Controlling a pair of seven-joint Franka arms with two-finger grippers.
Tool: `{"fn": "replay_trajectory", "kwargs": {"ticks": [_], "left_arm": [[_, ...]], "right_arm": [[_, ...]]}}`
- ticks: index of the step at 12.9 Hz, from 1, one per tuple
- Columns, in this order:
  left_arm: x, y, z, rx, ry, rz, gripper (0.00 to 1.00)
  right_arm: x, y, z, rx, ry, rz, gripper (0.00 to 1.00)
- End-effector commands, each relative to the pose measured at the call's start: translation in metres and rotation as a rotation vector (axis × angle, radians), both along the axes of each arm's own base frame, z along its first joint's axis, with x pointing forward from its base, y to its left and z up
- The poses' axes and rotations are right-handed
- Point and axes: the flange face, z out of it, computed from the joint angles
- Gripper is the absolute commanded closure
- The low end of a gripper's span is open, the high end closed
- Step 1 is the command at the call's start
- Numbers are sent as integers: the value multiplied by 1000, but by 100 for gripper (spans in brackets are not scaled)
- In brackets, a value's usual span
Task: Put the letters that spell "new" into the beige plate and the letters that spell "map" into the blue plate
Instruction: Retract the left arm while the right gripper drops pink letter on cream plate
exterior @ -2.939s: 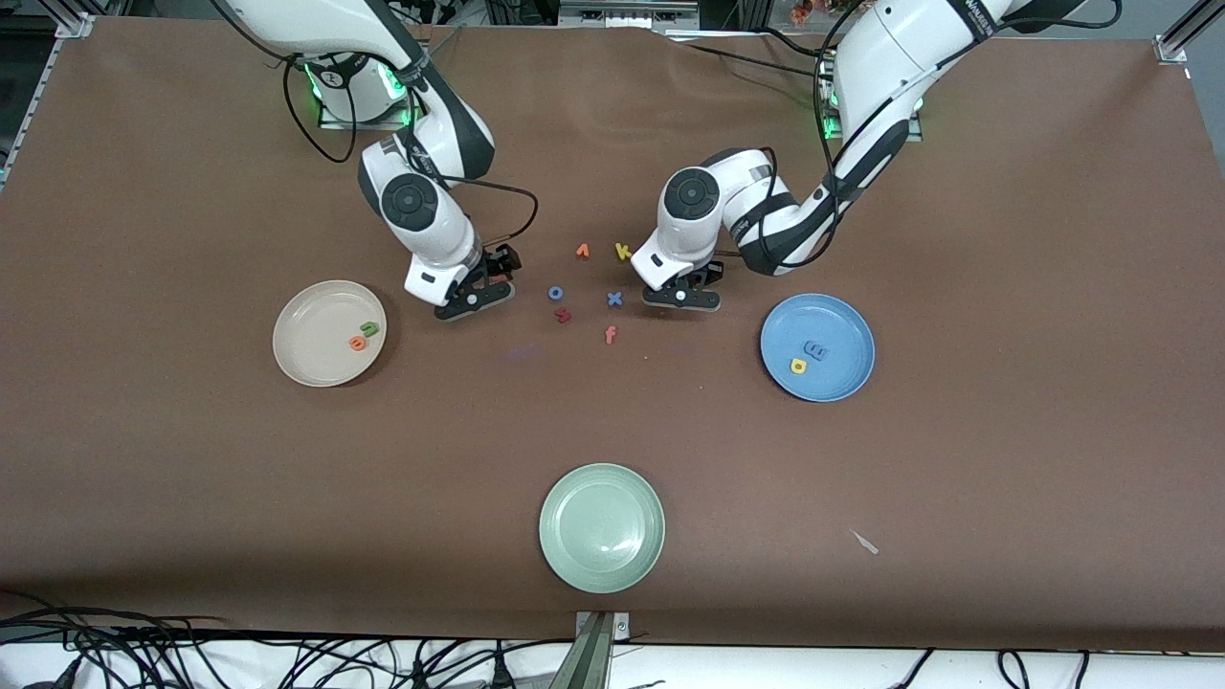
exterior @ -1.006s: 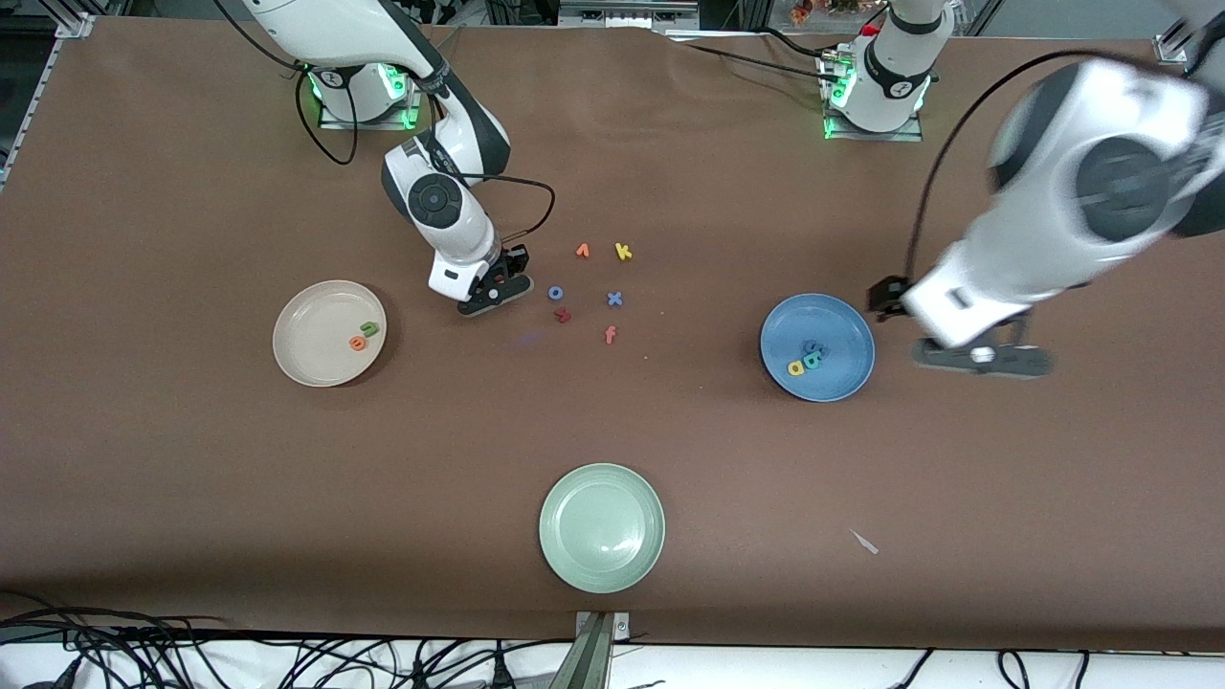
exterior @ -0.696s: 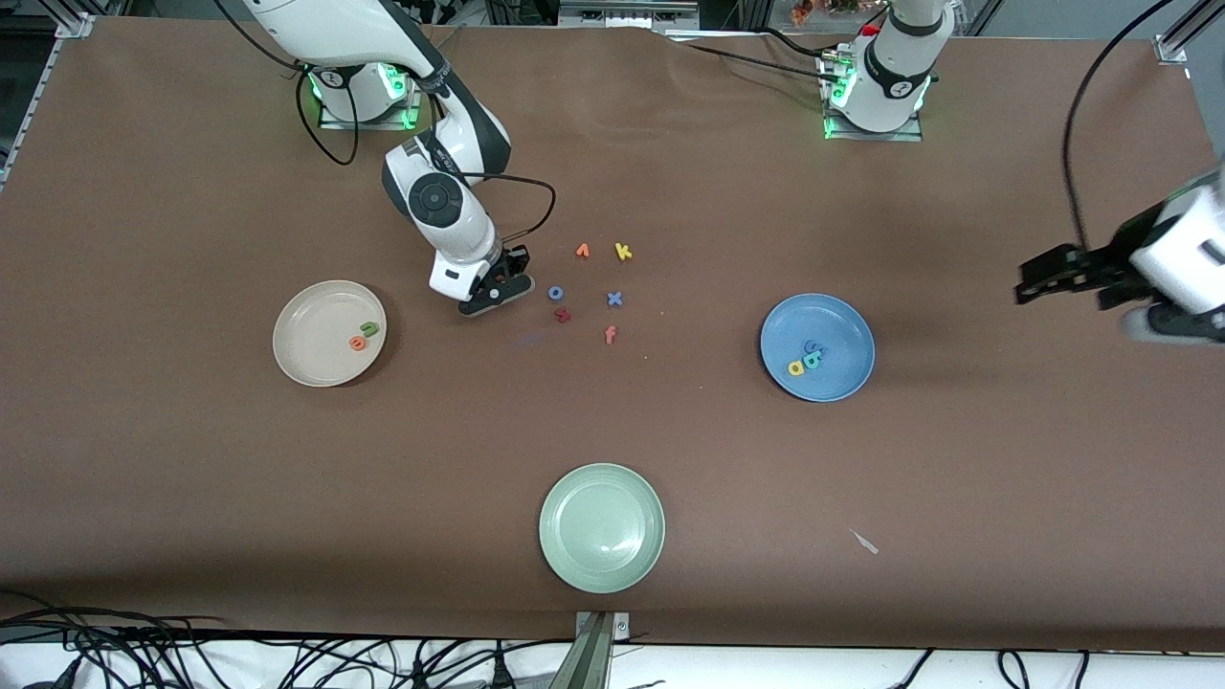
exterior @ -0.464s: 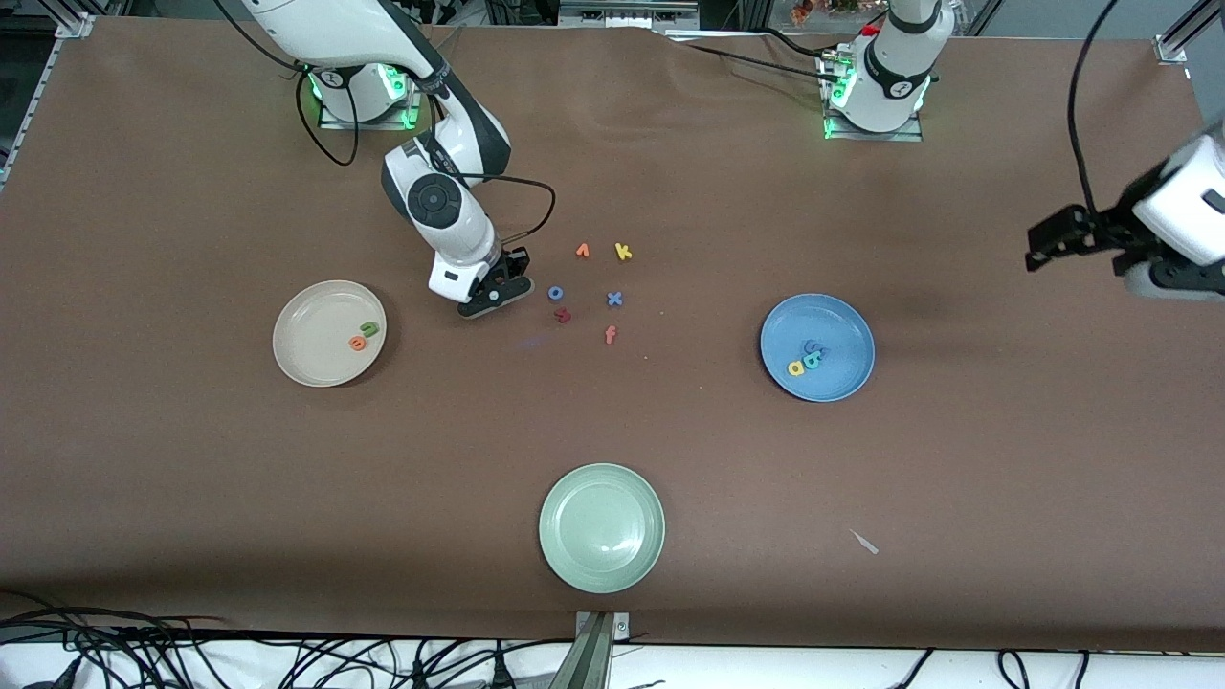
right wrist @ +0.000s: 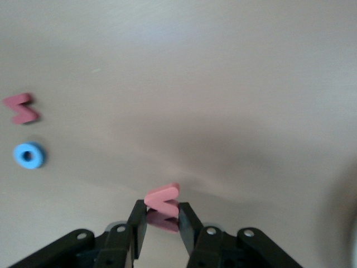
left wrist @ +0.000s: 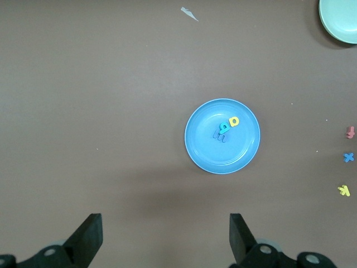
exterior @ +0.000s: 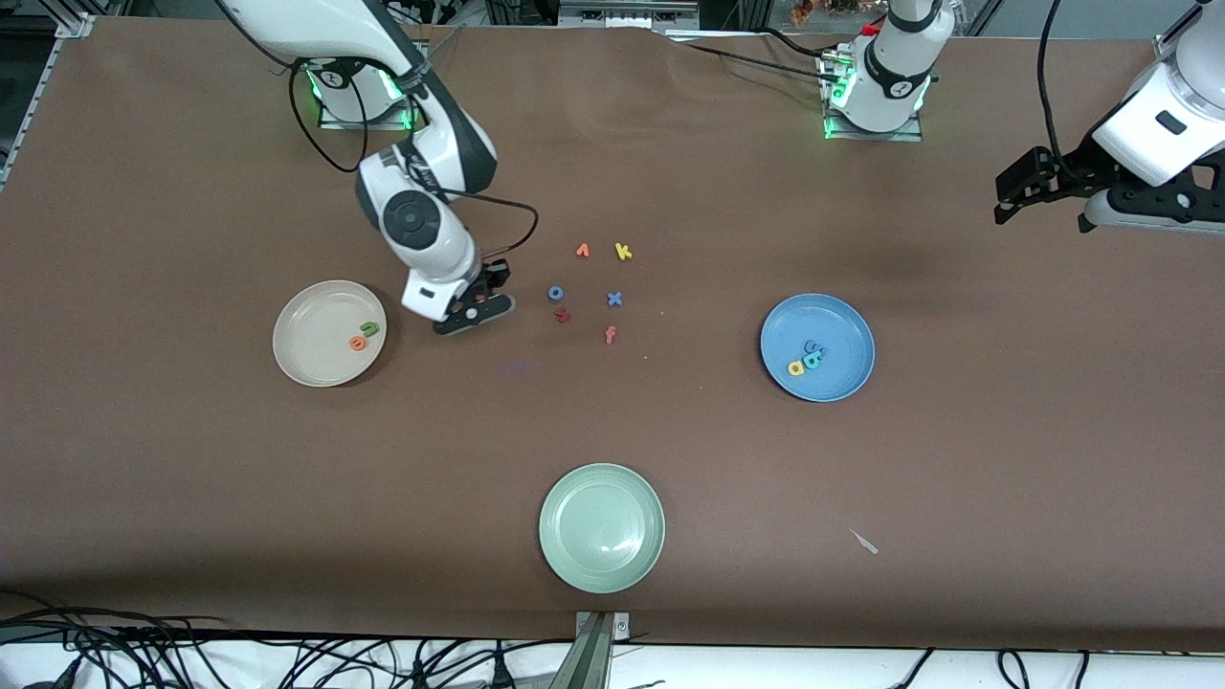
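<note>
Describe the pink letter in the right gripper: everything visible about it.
The pink w letter is a small, flat zigzag piece in salmon pink with a matte, foam-like look. The right gripper is shut on it, a black finger pressing each side, so its upper part pokes out above the fingertips. The right wrist view shows a darker pink shape just under it, a shadow or its lower part. It is over bare brown table between the beige plate and the loose letters. In the front view the gripper mostly hides it.

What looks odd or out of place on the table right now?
One small pale scrap lies on the brown table, nearer the front camera than the blue plate. It belongs to no plate or letter group. Nothing else stands out.
</note>
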Motion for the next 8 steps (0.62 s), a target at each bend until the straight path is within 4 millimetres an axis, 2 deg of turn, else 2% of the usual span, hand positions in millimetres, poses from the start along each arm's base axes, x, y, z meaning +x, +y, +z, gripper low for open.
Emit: {"fn": "replay_trajectory", "kwargs": {"ticks": [1, 4, 7, 8], "left_arm": [[8, 3, 4, -17, 21, -6, 0], [26, -1, 7, 2, 61, -13, 0], [26, 1, 11, 27, 60, -13, 0], [26, 1, 11, 27, 62, -13, 0]], "right_arm": [[39, -61, 28, -51, 39, 12, 85], [61, -135, 27, -86, 72, -5, 84], [67, -169, 14, -116, 91, -61, 83], [69, -178, 5, -128, 96, -79, 74]]}}
